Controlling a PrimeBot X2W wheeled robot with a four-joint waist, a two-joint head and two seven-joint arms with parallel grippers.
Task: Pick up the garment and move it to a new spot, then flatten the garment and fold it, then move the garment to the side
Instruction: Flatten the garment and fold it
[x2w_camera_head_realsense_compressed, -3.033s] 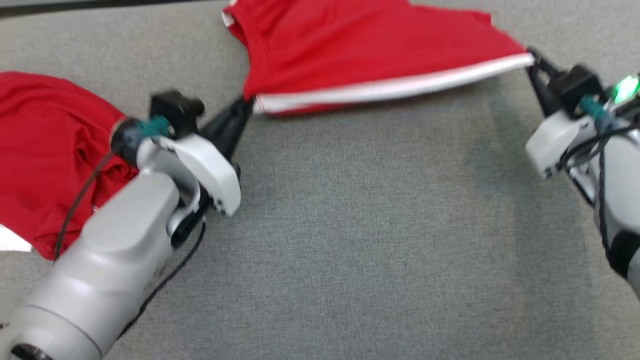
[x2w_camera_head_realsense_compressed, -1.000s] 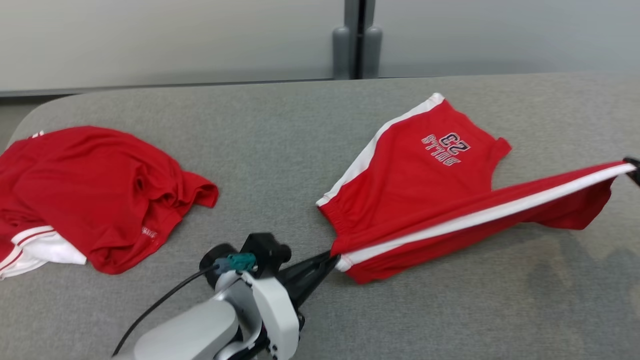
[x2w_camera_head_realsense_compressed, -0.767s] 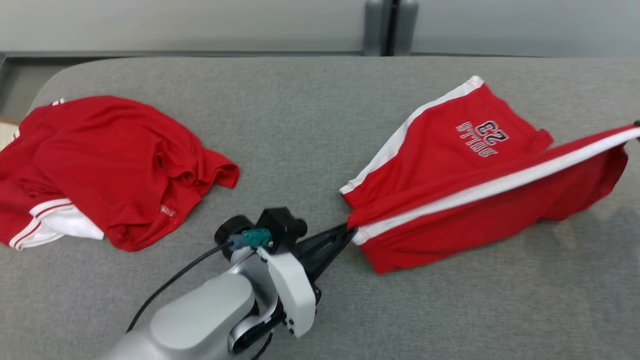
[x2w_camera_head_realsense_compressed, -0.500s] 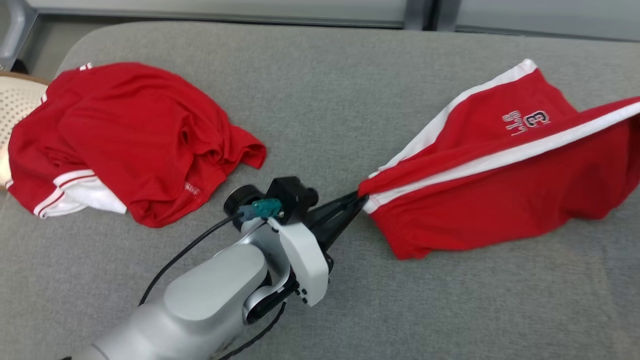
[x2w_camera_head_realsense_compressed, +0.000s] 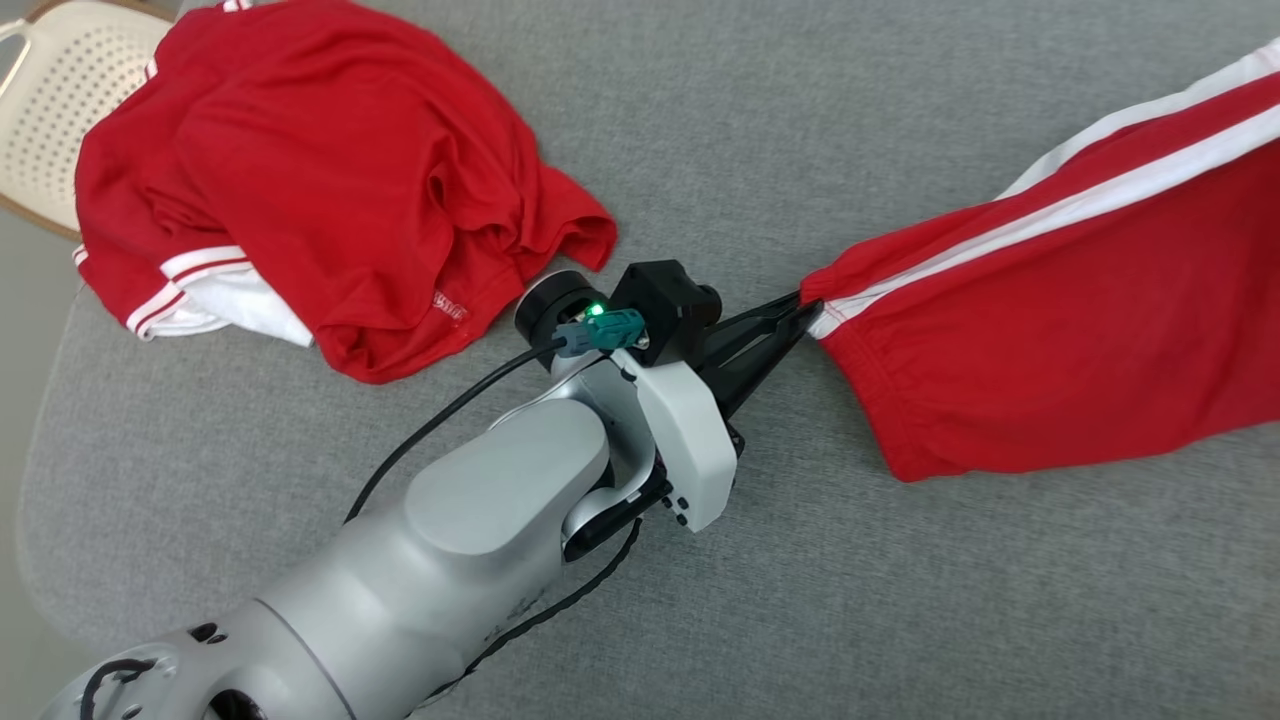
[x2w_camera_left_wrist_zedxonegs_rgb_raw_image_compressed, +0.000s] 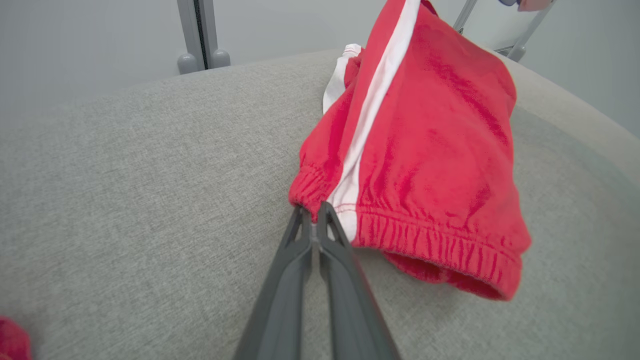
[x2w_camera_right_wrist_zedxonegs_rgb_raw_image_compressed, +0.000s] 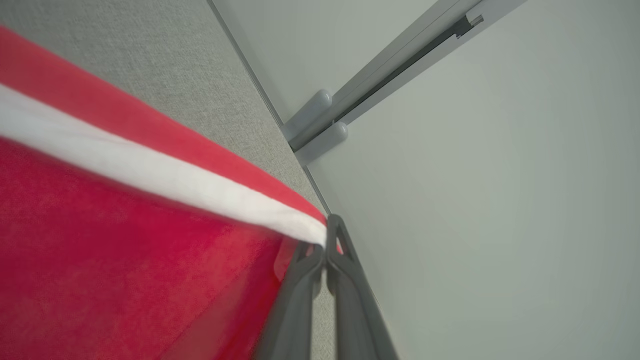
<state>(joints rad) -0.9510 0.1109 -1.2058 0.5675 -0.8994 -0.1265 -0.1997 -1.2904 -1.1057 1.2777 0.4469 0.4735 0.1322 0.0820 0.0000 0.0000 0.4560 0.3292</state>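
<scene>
The garment (x2w_camera_head_realsense_compressed: 1060, 330) is a pair of red shorts with a white side stripe, stretched across the right of the grey table and running off the head view's right edge. My left gripper (x2w_camera_head_realsense_compressed: 805, 308) is shut on the elastic waistband corner where the stripe ends. The left wrist view shows that pinch up close: my left gripper (x2w_camera_left_wrist_zedxonegs_rgb_raw_image_compressed: 314, 212) clamps the gathered waistband of the garment (x2w_camera_left_wrist_zedxonegs_rgb_raw_image_compressed: 425, 165). In the right wrist view my right gripper (x2w_camera_right_wrist_zedxonegs_rgb_raw_image_compressed: 327, 240) is shut on the stripe's far corner of the garment (x2w_camera_right_wrist_zedxonegs_rgb_raw_image_compressed: 125, 240), lifted off the table.
A crumpled pile of red clothes (x2w_camera_head_realsense_compressed: 320, 170) with white trim lies at the table's left end, close behind my left wrist. A pale perforated chair (x2w_camera_head_realsense_compressed: 50, 110) stands past that end. The grey padded table (x2w_camera_head_realsense_compressed: 900, 600) has free room in front.
The head camera has tilted down and turned, so the wall and the shorts' printed leg have left the picture. Both grippers still hold the garment, whose near leg now hangs lower on the table.
</scene>
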